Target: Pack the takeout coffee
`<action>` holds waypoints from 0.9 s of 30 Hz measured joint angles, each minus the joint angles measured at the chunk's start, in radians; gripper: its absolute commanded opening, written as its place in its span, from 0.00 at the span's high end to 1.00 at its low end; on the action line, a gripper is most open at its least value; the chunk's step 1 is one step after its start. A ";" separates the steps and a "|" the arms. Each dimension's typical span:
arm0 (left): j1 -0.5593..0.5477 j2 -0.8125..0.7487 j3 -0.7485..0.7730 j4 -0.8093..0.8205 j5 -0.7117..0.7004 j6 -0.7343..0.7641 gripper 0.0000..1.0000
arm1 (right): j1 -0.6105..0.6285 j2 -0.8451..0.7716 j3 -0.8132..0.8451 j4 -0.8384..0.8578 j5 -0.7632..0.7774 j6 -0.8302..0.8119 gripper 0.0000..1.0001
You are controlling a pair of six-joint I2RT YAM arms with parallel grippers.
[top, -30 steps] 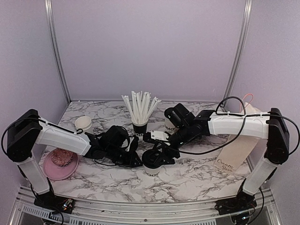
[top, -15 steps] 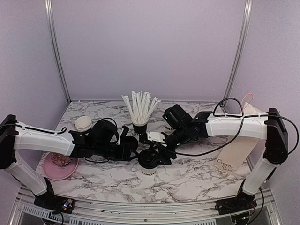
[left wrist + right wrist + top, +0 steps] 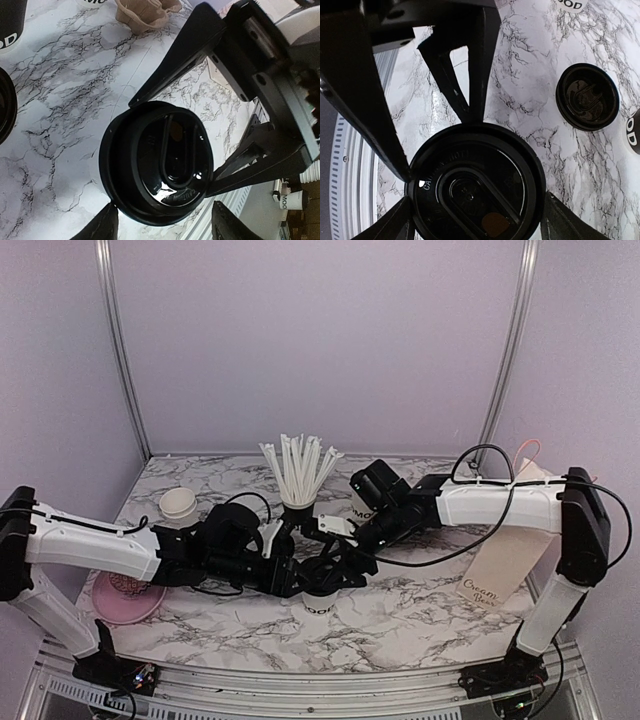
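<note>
Straws (image 3: 300, 468) fill black cup (image 3: 297, 510); lidded coffee cup (image 3: 320, 605) stands nearby.

Wrist cameras share one lid (image 3: 157, 162) close-up (overhead camera looks down).

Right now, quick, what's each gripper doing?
Left gripper: open, fingers either side of the white paper cup with the round black plastic lid.
Right gripper: closed on that cup, at its lid.
</note>
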 measured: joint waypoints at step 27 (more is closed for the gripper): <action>-0.031 -0.008 0.070 -0.189 -0.200 0.111 0.39 | -0.070 -0.001 0.038 -0.085 -0.010 0.011 0.36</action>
